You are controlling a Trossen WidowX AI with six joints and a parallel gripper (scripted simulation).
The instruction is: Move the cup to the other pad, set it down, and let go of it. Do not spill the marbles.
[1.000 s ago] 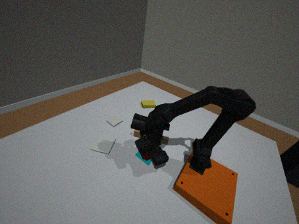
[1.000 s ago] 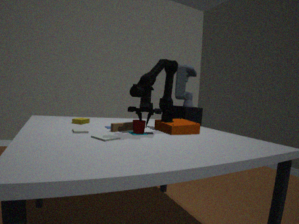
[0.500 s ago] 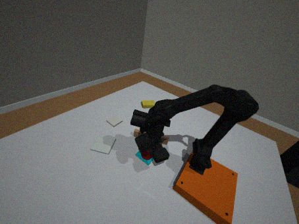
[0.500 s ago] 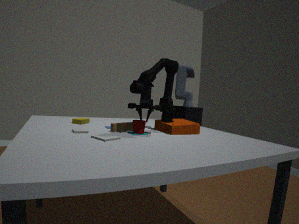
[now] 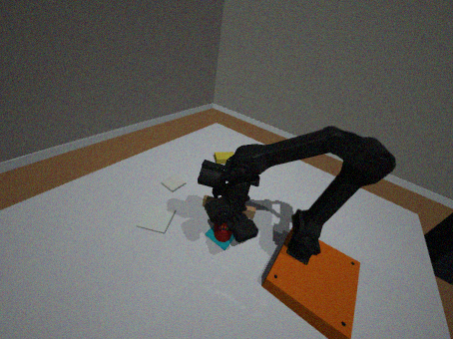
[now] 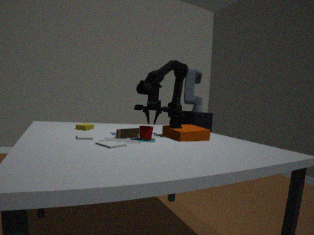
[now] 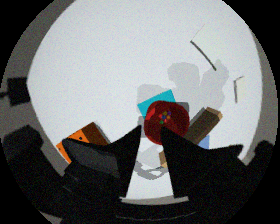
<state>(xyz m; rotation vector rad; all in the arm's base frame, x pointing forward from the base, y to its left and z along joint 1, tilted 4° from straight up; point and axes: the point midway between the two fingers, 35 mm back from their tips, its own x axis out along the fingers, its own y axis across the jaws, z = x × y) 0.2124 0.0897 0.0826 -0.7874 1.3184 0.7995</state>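
A red cup (image 5: 223,233) (image 6: 146,133) (image 7: 175,120) stands upright on the teal pad (image 5: 212,234) (image 6: 151,140) (image 7: 161,97). Several small coloured marbles lie inside it in the wrist view. A blue flat patch (image 6: 113,133) (image 7: 205,142), mostly hidden behind the brown block, looks like the other pad. My gripper (image 6: 152,123) (image 7: 151,128) is partly open with nothing between its fingers. Its tips are above rim height and a little behind the cup in the exterior view. In the top view the arm hides the fingertips.
A brown block (image 6: 128,133) (image 7: 203,125) lies beside the cup, between it and the blue patch. Two pale flat tiles (image 5: 159,221) (image 5: 173,183) (image 6: 111,144) (image 6: 84,137) lie farther off. A yellow block (image 5: 224,157) (image 6: 84,126) is at the back. The arm stands on an orange box (image 5: 319,280) (image 6: 190,133).
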